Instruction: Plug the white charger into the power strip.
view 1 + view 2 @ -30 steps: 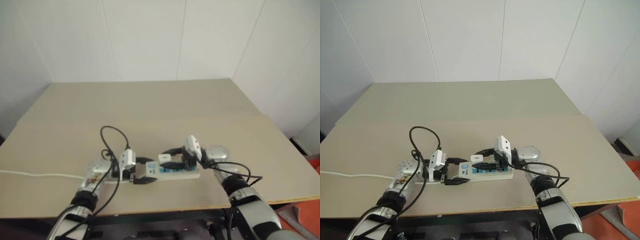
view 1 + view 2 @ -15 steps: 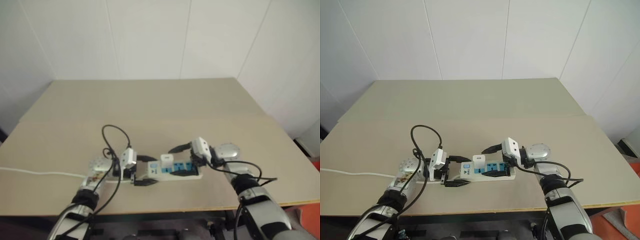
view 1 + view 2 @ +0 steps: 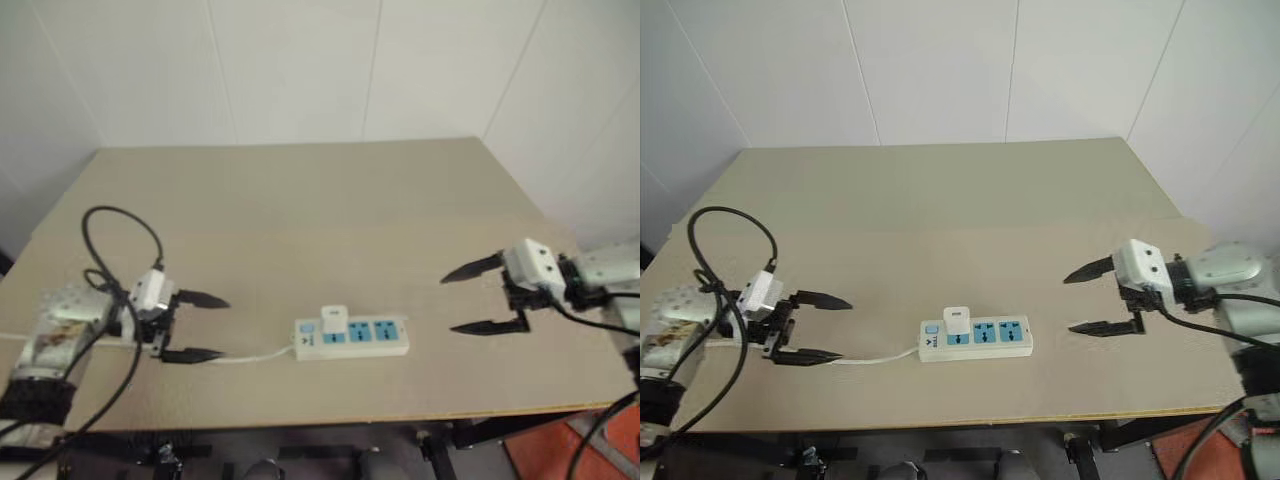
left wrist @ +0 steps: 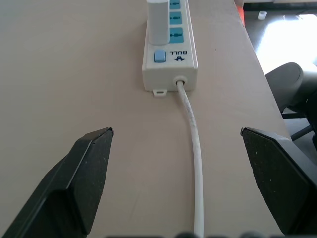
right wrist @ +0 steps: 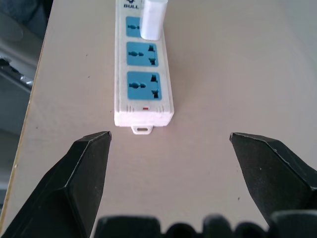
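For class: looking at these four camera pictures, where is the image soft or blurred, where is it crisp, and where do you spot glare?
Left eye view: soft overall, the power strip and white charger slightly hazy. Right eye view: crisper, socket faces distinct. Left wrist view: the cord is sharp, with bright glare off the floor past the table edge; the near fingers look soft. Right wrist view: strip sharp, evenly lit.

The white charger (image 3: 957, 321) stands plugged into the power strip (image 3: 976, 337) on the desk (image 3: 940, 210), between two open hands.

White boxy left hand (image 3: 805, 327), black pointed fingers (image 3: 822, 299), looping black cables.
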